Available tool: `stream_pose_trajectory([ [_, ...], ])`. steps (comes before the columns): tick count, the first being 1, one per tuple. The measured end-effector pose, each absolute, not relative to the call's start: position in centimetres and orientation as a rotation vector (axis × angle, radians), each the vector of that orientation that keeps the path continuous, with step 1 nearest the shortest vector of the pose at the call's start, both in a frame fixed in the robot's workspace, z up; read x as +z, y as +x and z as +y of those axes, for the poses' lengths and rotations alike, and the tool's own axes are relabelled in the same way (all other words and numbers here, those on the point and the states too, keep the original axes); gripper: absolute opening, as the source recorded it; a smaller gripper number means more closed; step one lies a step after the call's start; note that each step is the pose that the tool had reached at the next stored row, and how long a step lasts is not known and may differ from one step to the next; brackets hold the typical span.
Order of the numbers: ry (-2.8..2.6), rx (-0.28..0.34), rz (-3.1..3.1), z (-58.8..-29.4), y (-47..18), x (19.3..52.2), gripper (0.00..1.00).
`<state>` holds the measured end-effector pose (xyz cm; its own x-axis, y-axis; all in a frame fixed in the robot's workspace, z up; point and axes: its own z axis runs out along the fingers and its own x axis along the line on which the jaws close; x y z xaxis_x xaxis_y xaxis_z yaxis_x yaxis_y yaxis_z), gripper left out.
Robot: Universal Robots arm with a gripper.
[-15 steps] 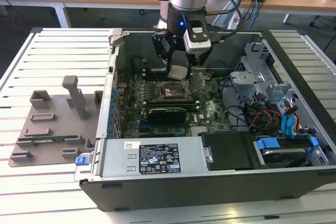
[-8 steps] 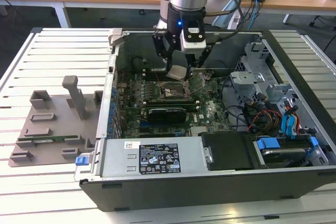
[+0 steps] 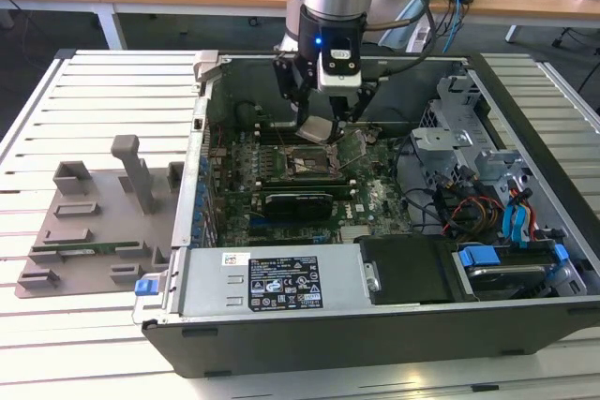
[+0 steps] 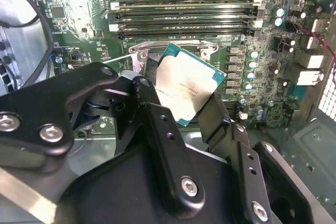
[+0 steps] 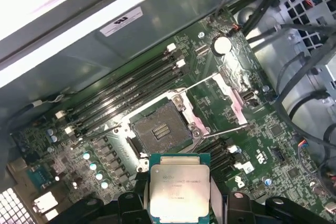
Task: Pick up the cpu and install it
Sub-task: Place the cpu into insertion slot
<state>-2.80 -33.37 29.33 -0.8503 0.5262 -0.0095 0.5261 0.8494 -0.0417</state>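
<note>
- A slatted white table [image 3: 103, 91] carries an open computer case [image 3: 539, 128] across the middle of the exterior view.
- The fingers [image 4: 153, 116] pinch the cpu [image 4: 186, 85] by two opposite edges, its metal top showing.
- The gripper [image 3: 325, 117] holds it tilted just above the empty socket [image 5: 160, 127] on the motherboard [image 3: 281, 201], clear of it.
- Judgement: pickup is done and placement is in hand. Seating calls for a level chip, squared to the socket.

Silver-white cpu [image 5: 179, 190], green motherboard [image 5: 253, 148], black socket [image 5: 160, 129]
</note>
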Motion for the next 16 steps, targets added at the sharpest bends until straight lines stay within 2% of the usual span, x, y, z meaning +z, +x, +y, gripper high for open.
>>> stream_pose_trajectory([
  [16,-1.156,0.067,-2.914,-33.37,-2.80,29.31,0.55],
])
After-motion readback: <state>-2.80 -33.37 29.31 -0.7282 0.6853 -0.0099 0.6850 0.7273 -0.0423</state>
